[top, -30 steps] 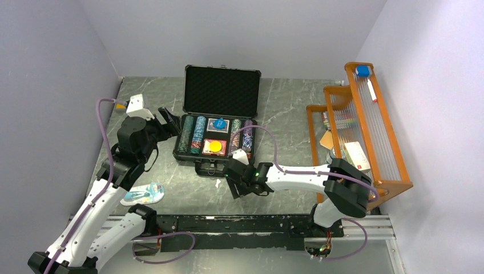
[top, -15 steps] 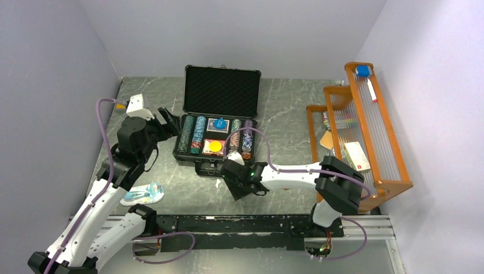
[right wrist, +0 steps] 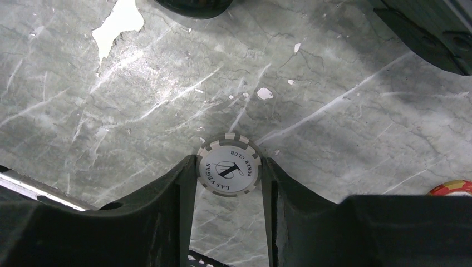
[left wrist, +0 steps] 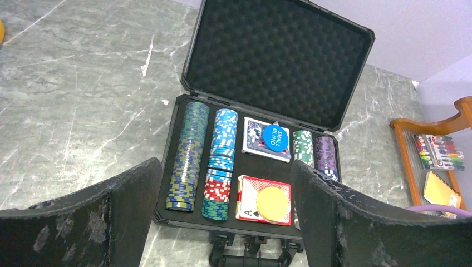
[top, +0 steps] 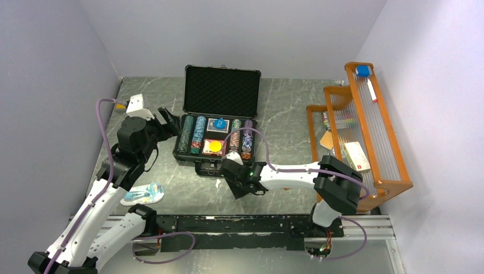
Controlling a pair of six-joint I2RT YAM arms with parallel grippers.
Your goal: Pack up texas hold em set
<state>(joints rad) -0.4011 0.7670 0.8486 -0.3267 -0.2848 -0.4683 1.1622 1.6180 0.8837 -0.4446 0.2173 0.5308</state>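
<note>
- The grey marbled surface (top: 285,108) carried everything.
- An orange wooden rack (top: 394,185) stood along its right side, well apart from the case.
- The black briefcase (left wrist: 278,61) lay open at the middle of the surface. Its foam-lined lid was raised at the far side and its handle (top: 208,168) pointed toward the arms.
- The left pincer (left wrist: 224,183) hovered just left of the case, aimed at it. Its fingers were spread wide and held nothing.
- The right pincer (right wrist: 229,167) hung low over the surface just in front of the case's handle, clenched on a single chip.
- Striped poker chips (left wrist: 189,161) filled two long rows in the left part of the tray, and two more rows (left wrist: 314,150) sat at its right end.
- A blue-white blister pack (top: 142,194) lay on the surface near the left arm, apart from the case.
- The blue card deck (left wrist: 253,139) lay in the far middle compartment and the red card deck (left wrist: 247,203) in the near one.
- A blue disc (left wrist: 275,138) marked "SMALL BLIND" rested on the blue deck, and a yellow disc (left wrist: 273,203) on the red deck.
- The white-and-grey chip (right wrist: 228,173) sat face up between the right fingertips, outside the case. Whether it touched the surface could not be told.
- A red-and-yellow chip (right wrist: 453,188) showed at the edge of the right wrist view, beside that finger.
</note>
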